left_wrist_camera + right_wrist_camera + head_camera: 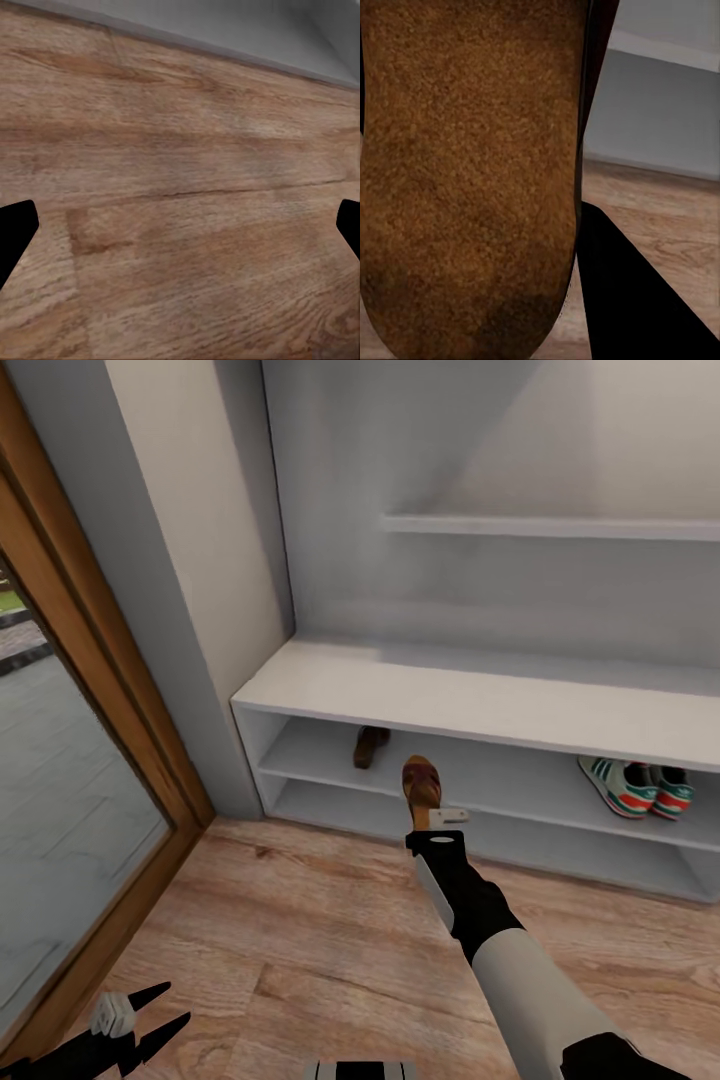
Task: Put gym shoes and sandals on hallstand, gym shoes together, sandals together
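One dark-brown sandal with a tan sole hangs just in front of the hallstand's upper open shelf, with my right gripper shut on its heel end. Its cork sole sits close to the right wrist camera, beside a black finger. The other sandal lies on that shelf towards the left end. Both gym shoes stand side by side on the same shelf at the right. My left gripper is low over the corridor floor, open, with its fingertips far apart over bare planks.
A glass door in a wooden frame runs along the left. A grey wall shelf juts out above the bench top. The grey wall corner stands between the door and the rack's left end.
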Available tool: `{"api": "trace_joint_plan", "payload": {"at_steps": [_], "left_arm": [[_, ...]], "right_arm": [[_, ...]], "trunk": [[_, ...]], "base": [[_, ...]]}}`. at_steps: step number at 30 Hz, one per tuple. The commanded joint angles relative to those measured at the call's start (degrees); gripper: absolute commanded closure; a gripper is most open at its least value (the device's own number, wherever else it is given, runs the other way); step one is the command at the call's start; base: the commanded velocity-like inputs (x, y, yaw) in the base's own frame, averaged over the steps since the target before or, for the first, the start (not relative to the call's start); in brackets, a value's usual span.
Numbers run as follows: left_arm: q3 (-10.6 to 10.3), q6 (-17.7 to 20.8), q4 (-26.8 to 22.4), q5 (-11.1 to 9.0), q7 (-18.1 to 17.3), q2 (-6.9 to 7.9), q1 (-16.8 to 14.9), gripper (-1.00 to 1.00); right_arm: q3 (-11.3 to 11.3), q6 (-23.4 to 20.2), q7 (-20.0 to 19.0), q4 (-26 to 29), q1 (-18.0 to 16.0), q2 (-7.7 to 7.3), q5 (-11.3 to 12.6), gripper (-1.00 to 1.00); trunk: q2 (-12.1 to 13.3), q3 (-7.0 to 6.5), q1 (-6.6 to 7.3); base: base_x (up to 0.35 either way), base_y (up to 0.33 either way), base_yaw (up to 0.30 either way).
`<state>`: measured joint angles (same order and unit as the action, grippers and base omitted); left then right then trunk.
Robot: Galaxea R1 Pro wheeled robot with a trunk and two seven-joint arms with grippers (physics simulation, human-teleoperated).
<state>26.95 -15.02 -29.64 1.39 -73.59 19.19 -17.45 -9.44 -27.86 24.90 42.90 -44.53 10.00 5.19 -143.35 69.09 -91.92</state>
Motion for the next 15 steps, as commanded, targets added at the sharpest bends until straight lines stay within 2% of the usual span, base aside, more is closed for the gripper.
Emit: {"api": "trace_joint_plan", "payload": {"at_steps": [1,9,15], "left_arm": [[0.2,-0.3,0.0,0.2,-0.2,-0.02,0.0,-1.0],[0.2,-0.3,0.0,0.3,0.0,-0.03,0.0,-1.0],[0.2,-0.1,0.0,0.3,0.1,-0.05,0.0,-1.0]], "right_arm": [[-0.1,-0.1,0.6,0.0,0.0,0.0,0.7,1.0],[-0.1,-0.1,0.6,0.0,0.0,0.0,0.7,1.0],[-0.1,-0.1,0.6,0.0,0.0,0.0,0.6,1.0]], "trunk": [[0.0,0.05,-0.01],[0.0,0.05,-0.01],[0.0,0.05,-0.01]], "base": [[0.222,0.0,0.0],[0.094,0.0,0.0],[0.284,0.07,0.0]]}}
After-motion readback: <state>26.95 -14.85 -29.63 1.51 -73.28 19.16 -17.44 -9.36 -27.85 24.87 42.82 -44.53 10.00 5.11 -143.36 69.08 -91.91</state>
